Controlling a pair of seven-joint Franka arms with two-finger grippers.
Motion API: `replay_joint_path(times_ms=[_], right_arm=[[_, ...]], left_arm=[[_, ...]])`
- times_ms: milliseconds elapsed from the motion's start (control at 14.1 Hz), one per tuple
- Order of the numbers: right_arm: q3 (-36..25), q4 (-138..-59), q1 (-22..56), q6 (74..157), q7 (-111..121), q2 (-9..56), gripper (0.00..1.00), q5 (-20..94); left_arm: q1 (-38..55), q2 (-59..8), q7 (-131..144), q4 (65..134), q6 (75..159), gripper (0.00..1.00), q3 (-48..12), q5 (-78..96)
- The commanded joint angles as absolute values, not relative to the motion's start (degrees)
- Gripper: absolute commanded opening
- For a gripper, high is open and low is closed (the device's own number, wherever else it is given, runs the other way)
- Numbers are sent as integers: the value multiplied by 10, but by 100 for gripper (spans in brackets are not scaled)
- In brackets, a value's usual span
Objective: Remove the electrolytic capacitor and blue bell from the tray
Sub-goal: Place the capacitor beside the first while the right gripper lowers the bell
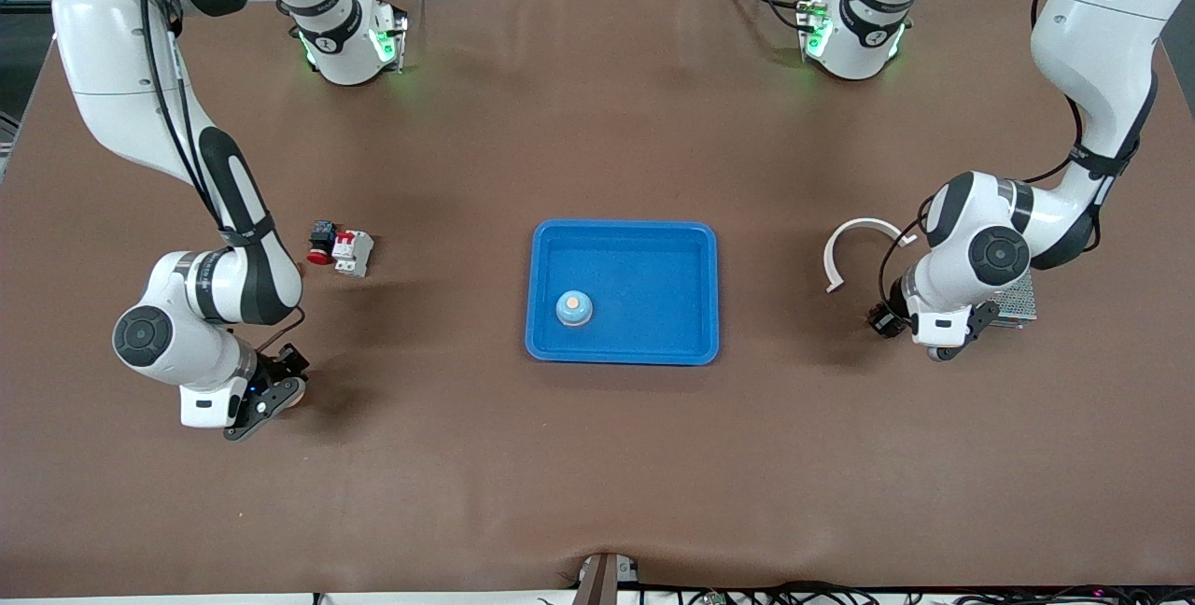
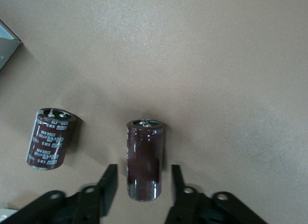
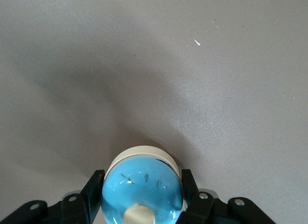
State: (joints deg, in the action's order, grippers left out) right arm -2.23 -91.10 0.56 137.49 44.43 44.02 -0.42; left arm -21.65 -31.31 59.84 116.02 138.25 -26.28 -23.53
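In the left wrist view, a dark brown capacitor [image 2: 144, 159] lies on the table between the fingers of my open left gripper [image 2: 143, 185], with a gap on each side. A second capacitor [image 2: 50, 139] lies beside it. In the front view, the left gripper [image 1: 948, 348] is low at the left arm's end of the table and hides both capacitors. My right gripper [image 3: 142, 195] is open around a blue bell [image 3: 143, 185] with a white base. In the front view it [image 1: 278, 386] is low at the right arm's end. Another blue bell [image 1: 573, 308] sits in the blue tray [image 1: 621, 227].
A small red, white and black switch cluster [image 1: 341, 250] lies near the right arm's elbow. A white curved strip [image 1: 864, 230] and a metal mesh box [image 1: 1018, 302] lie beside the left arm's wrist. The tray sits mid-table.
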Motion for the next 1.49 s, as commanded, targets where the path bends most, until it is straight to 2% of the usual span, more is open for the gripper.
replay_joint_path(times_ms=[0,142,355,640,1421], right_arm=[[-12,-906,-5,1380,451,444,93,-4],[-12,-905,-5,1378,447,444,100,-4],[-11,-901,-4,1365,443,440,100,16],[-12,-840,3,1267,421,437,100,75],[-11,-828,89,1196,59,382,100,76]], left_arm=[[-217,-294,602,1167,1384,100,-269,-230],[-217,-278,601,1162,1378,100,-282,-230],[-220,-271,596,1105,1303,100,-305,-230],[-221,-261,563,1043,1239,100,-330,-231],[-223,-242,379,887,1054,100,-352,-224]])
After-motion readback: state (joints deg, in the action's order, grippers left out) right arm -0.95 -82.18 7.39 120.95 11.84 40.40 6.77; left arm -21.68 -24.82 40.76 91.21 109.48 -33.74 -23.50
